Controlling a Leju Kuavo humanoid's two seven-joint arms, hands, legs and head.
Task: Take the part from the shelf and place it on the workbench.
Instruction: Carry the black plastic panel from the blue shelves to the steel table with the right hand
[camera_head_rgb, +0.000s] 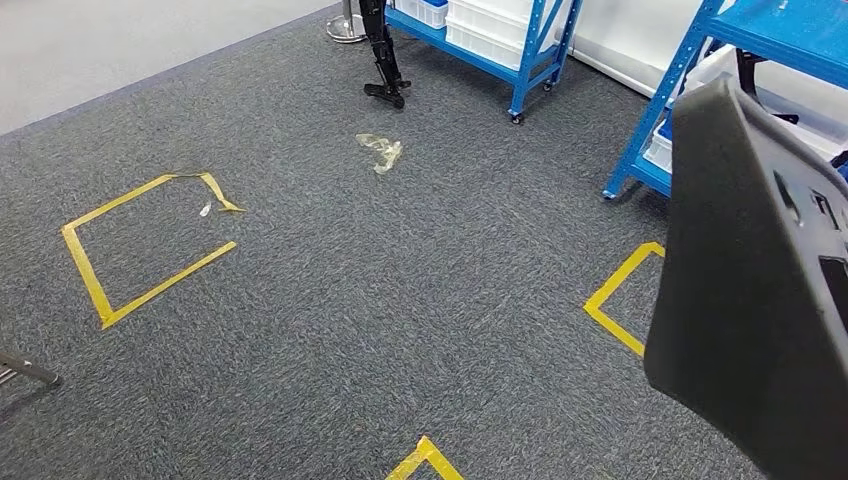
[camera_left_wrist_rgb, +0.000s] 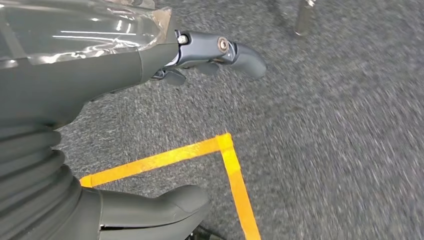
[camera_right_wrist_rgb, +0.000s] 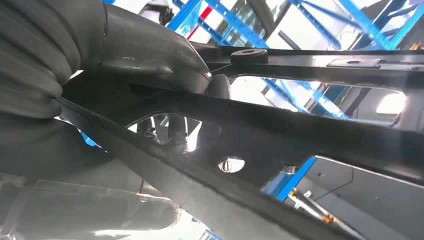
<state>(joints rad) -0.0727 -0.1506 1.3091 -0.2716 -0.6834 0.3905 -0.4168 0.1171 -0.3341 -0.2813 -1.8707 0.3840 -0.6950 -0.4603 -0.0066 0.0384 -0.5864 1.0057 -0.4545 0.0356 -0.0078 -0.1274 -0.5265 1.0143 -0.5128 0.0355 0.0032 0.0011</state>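
Note:
The part (camera_head_rgb: 760, 280) is a large black moulded panel with cut-outs, raised at the right edge of the head view and hiding the floor behind it. In the right wrist view my right hand (camera_right_wrist_rgb: 100, 60) grips the part (camera_right_wrist_rgb: 300, 135), its thick grey thumb pressed on one black rib and darker fingers showing through an opening behind. My left hand (camera_left_wrist_rgb: 150, 65) hangs over the carpet with its fingers stretched out, its thumb apart and nothing in it. A blue shelf (camera_head_rgb: 690, 80) stands just behind the part.
A second blue shelf (camera_head_rgb: 530, 50) with white bins (camera_head_rgb: 480, 20) stands at the back. Yellow tape squares (camera_head_rgb: 130, 250) (camera_head_rgb: 620, 300) mark the grey carpet. A clear plastic scrap (camera_head_rgb: 380, 150) lies mid-floor. A black stand (camera_head_rgb: 383, 70) rests near the back shelf.

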